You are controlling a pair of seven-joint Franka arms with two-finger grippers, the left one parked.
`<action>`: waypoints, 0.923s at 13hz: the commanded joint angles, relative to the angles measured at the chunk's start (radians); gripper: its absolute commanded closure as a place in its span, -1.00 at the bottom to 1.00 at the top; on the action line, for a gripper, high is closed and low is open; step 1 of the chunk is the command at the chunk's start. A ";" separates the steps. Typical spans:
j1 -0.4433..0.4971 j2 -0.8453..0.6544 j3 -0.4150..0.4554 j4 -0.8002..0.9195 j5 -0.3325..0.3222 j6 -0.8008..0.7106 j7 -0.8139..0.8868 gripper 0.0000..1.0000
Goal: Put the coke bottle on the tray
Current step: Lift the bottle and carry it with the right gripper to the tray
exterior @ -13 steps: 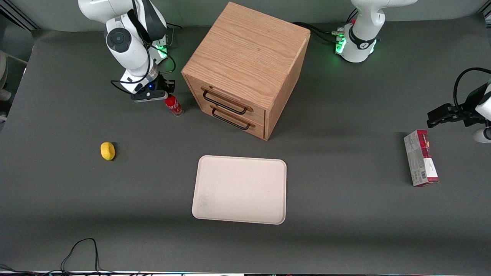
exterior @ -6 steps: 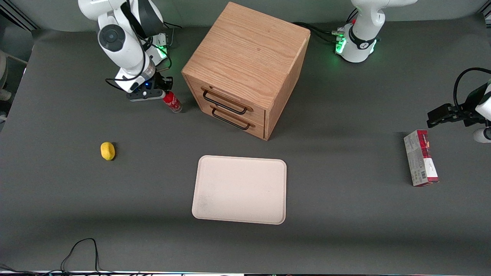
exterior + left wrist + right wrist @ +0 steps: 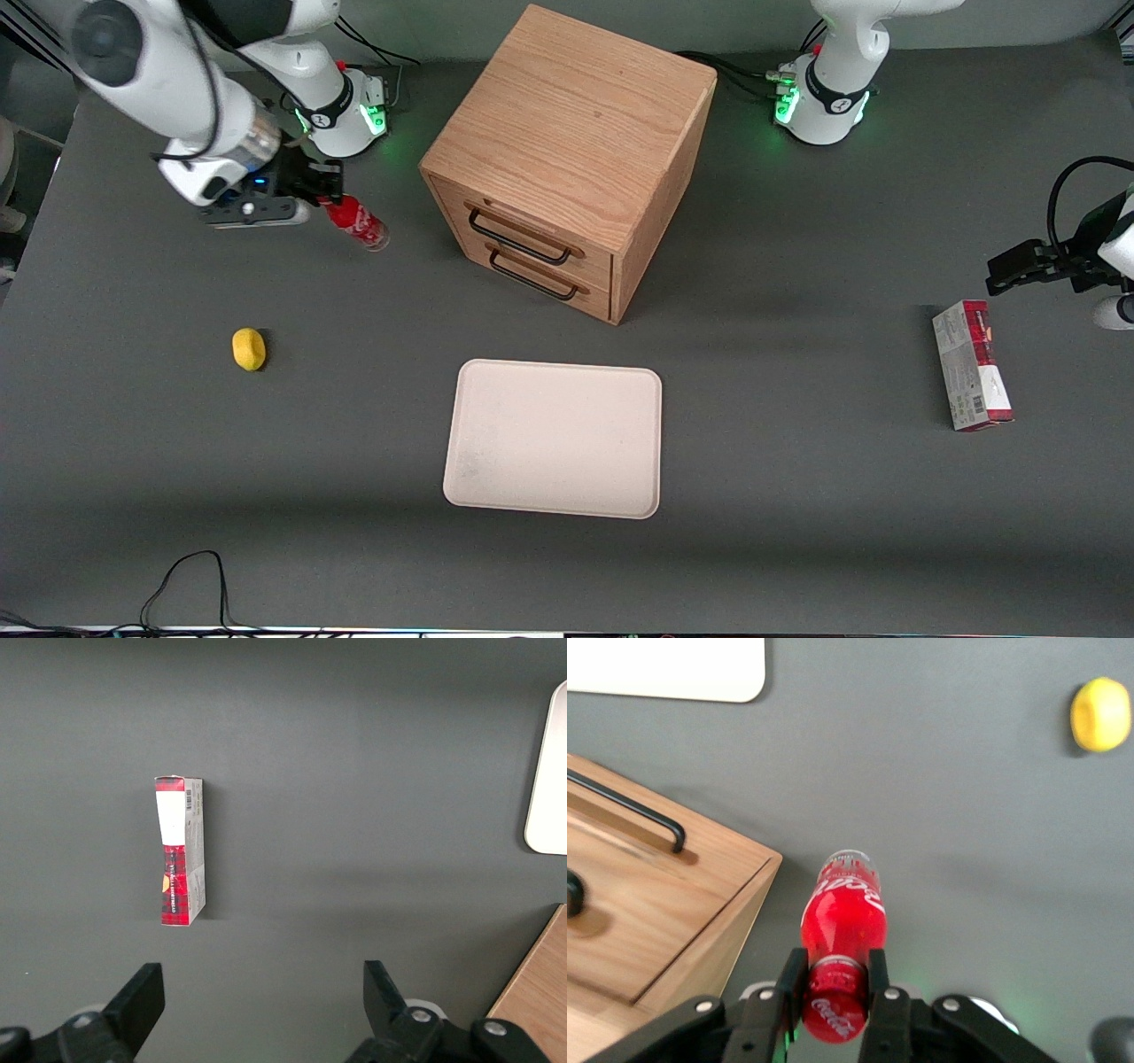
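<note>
My right gripper [image 3: 330,200] is shut on the cap end of the small red coke bottle [image 3: 356,222] and holds it well above the table, beside the wooden cabinet [image 3: 567,159] toward the working arm's end. In the right wrist view the gripper [image 3: 834,979] clamps the red cap between both fingers, and the bottle [image 3: 842,912] hangs down with its clear base lowest. The cream-pink tray [image 3: 555,438] lies flat and bare, nearer the front camera than the cabinet; a corner of the tray [image 3: 673,669] shows in the wrist view.
The cabinet has two drawers with black handles [image 3: 519,239]. A yellow lemon [image 3: 249,348] lies on the table toward the working arm's end, also in the wrist view [image 3: 1100,714]. A red-and-grey carton [image 3: 972,377] lies toward the parked arm's end.
My right gripper has risen with the coke bottle in it and moved away from the cabinet toward the working arm's end; the bottle has left the table.
</note>
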 commanded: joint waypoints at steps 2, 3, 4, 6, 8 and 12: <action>-0.002 0.369 -0.058 0.577 -0.030 -0.290 0.003 1.00; -0.002 0.415 -0.062 0.641 -0.034 -0.310 0.006 1.00; -0.003 0.454 -0.063 0.685 -0.050 -0.311 0.014 1.00; -0.002 0.556 -0.061 0.791 -0.061 -0.311 0.024 1.00; 0.012 0.734 -0.046 0.979 -0.057 -0.299 0.168 1.00; 0.133 0.939 -0.036 1.095 -0.105 -0.085 0.438 1.00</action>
